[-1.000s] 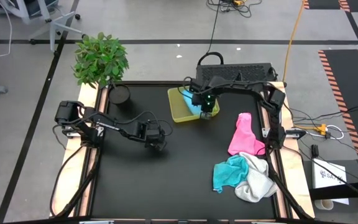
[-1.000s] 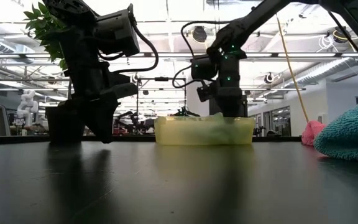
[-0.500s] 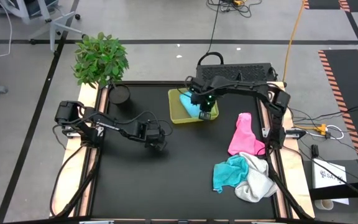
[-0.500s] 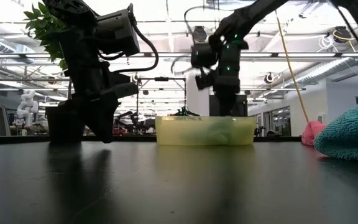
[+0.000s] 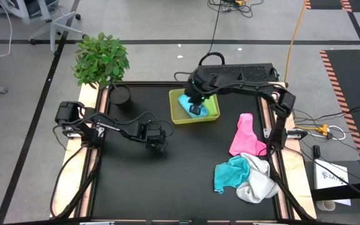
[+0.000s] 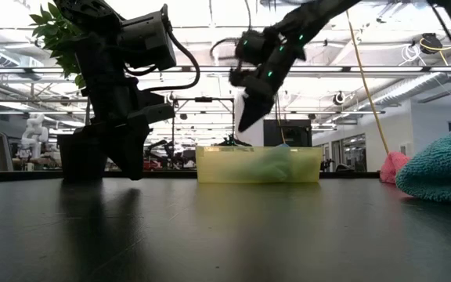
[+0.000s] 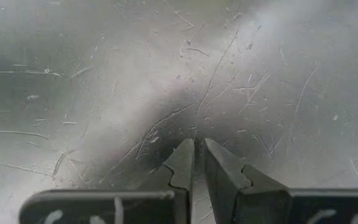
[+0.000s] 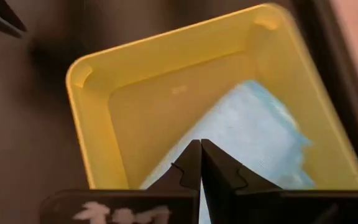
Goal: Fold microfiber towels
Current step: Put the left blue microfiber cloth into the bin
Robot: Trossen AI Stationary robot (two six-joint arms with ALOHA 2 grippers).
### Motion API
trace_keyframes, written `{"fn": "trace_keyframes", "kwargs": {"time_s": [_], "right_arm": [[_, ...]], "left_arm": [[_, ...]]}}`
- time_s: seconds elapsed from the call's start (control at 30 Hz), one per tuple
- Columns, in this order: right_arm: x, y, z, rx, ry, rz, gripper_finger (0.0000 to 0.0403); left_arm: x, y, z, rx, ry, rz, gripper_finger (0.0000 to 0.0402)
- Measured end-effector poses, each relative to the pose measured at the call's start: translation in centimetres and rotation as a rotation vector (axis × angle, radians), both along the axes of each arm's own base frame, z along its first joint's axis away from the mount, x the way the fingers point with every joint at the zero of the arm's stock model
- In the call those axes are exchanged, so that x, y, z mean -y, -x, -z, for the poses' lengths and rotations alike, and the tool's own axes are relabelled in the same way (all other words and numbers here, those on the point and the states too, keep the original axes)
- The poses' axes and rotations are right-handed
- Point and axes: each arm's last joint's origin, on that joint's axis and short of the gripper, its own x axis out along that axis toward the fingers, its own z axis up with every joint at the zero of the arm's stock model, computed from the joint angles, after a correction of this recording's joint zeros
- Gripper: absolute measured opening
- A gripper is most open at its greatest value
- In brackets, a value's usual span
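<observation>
A light blue microfiber towel (image 5: pixel 185 100) (image 8: pixel 253 137) lies heaped in the yellow-green tray (image 5: pixel 214 115) (image 8: pixel 91 124) at the table's far middle. My right gripper (image 5: pixel 196 110) (image 6: pixel 243 121) (image 8: pixel 201 150) hangs shut above the tray, clear of the towel, pointing slantwise down. A pink towel (image 5: pixel 242 134), a teal towel (image 5: pixel 231 172) and a white towel (image 5: pixel 259 183) lie bunched at the table's right. My left gripper (image 5: pixel 157 143) (image 7: pixel 199 148) waits shut just above the bare tabletop, left of centre.
A potted plant (image 5: pixel 101 59) and a dark pot (image 5: pixel 121 95) stand at the far left corner. The black tabletop (image 5: pixel 167 181) lies bare in the middle and near the front edge. Wooden rails (image 5: pixel 92 169) frame the table's sides.
My right gripper has risen out of the tray and tipped from steeply down toward a flatter slant, drifting a little toward the table's left. The light blue towel has stayed in the tray and shows more now.
</observation>
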Motion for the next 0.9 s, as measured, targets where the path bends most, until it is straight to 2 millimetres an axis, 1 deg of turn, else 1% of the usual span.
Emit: {"fn": "trace_keyframes", "kwargs": {"time_s": [0.17, 0.23, 0.3, 0.47, 0.6, 0.73, 0.9], "right_arm": [[-0.1, -2.1, 4.0, -0.029, -0.022, -0.014, 0.0], [-0.1, -2.6, 5.5, -0.049, -0.031, -0.017, 0.0], [0.1, -2.8, 6.5, -0.069, -0.041, -0.015, 0.0], [0.9, -3.4, 6.9, -0.066, -0.034, -0.01, 0.0], [1.7, -3.0, 6.9, -0.092, 0.018, 0.011, 0.0], [2.8, -2.1, 6.8, -0.147, 0.06, 0.037, 0.0], [3.8, -0.5, 7.2, -0.25, 0.035, 0.074, 0.0]], "left_arm": [[0.0, 0.0, 0.0, 0.002, 0.001, -0.003, 0.0035], [0.0, 0.0, 0.0, 0.005, 0.003, -0.008, 0.0035], [0.0, 0.0, 0.0, 0.008, 0.006, -0.017, 0.0035], [0.0, -0.2, -0.1, 0.028, 0.01, -0.024, 0.0035], [0.0, -0.3, -0.1, 0.037, 0.012, -0.028, 0.0035], [0.0, -0.3, -0.1, 0.036, 0.012, -0.028, 0.0035], [0.0, -0.3, -0.1, 0.037, 0.014, -0.031, 0.0035]]}}
